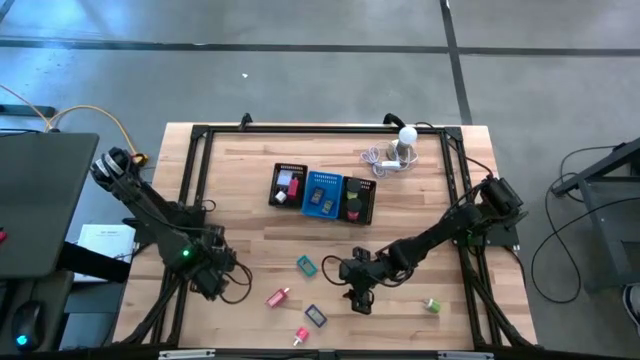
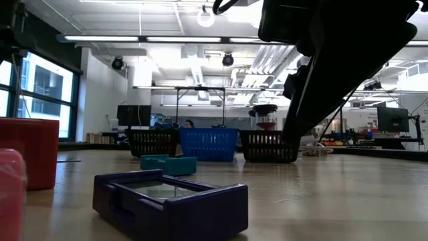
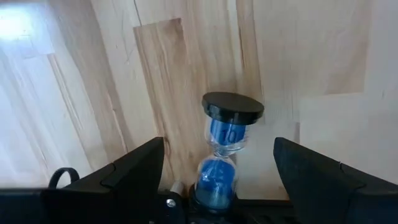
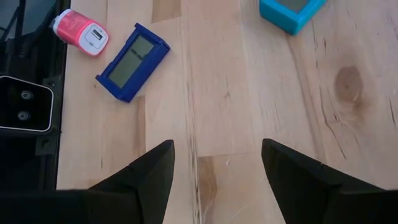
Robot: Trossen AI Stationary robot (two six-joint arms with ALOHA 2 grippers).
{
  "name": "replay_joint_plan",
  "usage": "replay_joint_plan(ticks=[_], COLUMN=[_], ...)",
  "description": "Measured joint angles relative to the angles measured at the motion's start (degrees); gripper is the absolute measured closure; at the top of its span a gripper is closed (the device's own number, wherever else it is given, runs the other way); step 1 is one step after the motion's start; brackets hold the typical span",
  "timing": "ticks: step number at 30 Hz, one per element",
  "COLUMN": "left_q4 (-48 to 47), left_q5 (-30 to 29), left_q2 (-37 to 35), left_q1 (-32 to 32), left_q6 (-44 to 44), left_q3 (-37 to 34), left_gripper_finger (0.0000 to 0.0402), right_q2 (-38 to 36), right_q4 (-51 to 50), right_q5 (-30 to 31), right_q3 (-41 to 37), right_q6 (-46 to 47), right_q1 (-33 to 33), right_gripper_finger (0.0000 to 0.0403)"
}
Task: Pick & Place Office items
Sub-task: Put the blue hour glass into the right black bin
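Note:
In the left wrist view a small hourglass (image 3: 222, 146) with blue sand and black caps shows over the wood between the fingers of my left gripper (image 3: 217, 152). The gripper is open, and I see a gap on either side of the hourglass, whose lower end is hidden by the gripper's body. My left gripper (image 1: 212, 278) points down near the table's front left. My right gripper (image 1: 360, 295) hangs open over bare wood at front centre. On the table lie a teal piece (image 1: 306, 265), a pink piece (image 1: 278, 296), a blue flat piece (image 4: 132, 62), another pink piece (image 1: 302, 336) and a green piece (image 1: 432, 305).
The black mesh tray with a blue middle section (image 1: 322, 193) stands at the table's far centre with a few pieces in it. A white ball-topped gadget with a cable (image 1: 403, 145) is at the far right. A black frame (image 1: 200, 180) runs around the table.

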Motion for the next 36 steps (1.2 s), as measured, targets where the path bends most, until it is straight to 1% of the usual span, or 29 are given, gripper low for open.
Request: replay_joint_plan(ticks=[2,12,16,20,24,31,36], left_q4=[0.5,1.9,1.9,1.8,2.3,3.4,5.4], left_q5=[-0.9,-0.8,-0.5,-0.2,2.0,1.1,0.5], left_q2=[0.7,7.9,10.9,13.0,13.4,13.4,13.4], left_q1=[-0.9,-1.2,-1.2,-1.2,-1.2,-1.2,-1.2], left_q6=[0.0,-1.8,-3.7,-6.9,-3.9,-1.7,-0.5], left_q3=[0.0,-0.1,-0.1,-0.1,-0.1,-0.4,-2.5], left_gripper_finger=[0.0106,0.0106,0.0107,0.0116,0.0121,0.0122,0.0122], right_q2=[0.0,0.0,0.0,0.0,0.0,0.0,0.0], right_q4=[0.0,0.4,0.5,1.0,1.6,1.9,3.8], right_q5=[0.0,0.2,0.2,0.0,0.0,0.0,0.0], right_q3=[0.0,0.0,0.0,0.0,0.0,0.0,0.0], right_q6=[-0.3,-0.3,0.0,0.0,0.0,0.1,0.1], right_q1=[0.0,0.0,0.0,0.0,0.0,0.0,0.0], right_gripper_finger=[0.0172,0.0172,0.0172,0.0172,0.0172,0.0172,0.0172])
